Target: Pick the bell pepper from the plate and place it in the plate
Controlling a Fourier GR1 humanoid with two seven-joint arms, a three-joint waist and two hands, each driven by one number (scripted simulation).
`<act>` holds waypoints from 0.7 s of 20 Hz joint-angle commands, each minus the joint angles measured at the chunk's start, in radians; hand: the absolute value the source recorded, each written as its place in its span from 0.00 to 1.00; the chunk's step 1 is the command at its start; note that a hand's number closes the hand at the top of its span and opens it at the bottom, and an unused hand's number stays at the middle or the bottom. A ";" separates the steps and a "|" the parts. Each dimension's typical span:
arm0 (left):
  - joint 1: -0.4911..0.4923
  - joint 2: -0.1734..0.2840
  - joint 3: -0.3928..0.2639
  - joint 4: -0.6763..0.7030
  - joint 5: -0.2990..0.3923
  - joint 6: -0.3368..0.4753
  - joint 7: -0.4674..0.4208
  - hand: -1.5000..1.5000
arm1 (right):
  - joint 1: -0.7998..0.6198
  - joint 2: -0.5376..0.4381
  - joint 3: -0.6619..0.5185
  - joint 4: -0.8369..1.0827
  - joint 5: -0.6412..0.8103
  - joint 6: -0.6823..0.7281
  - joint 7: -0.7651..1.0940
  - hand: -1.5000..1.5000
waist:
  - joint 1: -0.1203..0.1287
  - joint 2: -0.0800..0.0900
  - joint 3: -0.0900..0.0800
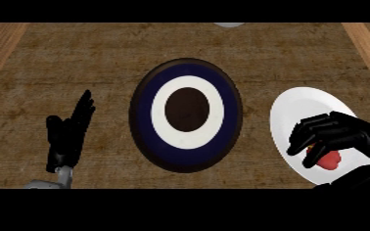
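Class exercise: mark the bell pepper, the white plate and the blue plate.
bell pepper [330,160], head view, red flesh showing under the right hand.
white plate [303,102], head view, bare upper part.
blue plate [145,103], head view, blue ring at left.

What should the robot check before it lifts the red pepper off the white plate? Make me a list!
1. Right hand curled round the bell pepper: ok.
2. Pepper lifted off the white plate: cannot tell.
3. Dark blue plate in the middle has nothing on it: ok.
4. Nothing lies on the counter between the two plates: ok.
5. Left hand open and resting at the left, out of the way: ok.
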 commanded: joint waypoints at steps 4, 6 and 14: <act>-0.016 -0.033 -0.024 0.002 -0.010 0.015 0.027 0.50 | 0.000 -0.202 0.018 0.101 0.300 -0.013 -0.397 0.00 | 0.013 -0.010 -0.001; -0.033 -0.018 -0.014 0.020 -0.012 0.004 0.035 0.50 | -0.027 -0.220 0.011 0.129 0.394 -0.151 -0.447 0.00 | 0.019 -0.008 -0.002; -0.047 -0.050 -0.012 0.072 -0.043 0.015 0.002 0.50 | -0.013 -0.291 0.045 0.201 0.647 -0.416 -0.506 0.00 | 0.014 -0.014 -0.008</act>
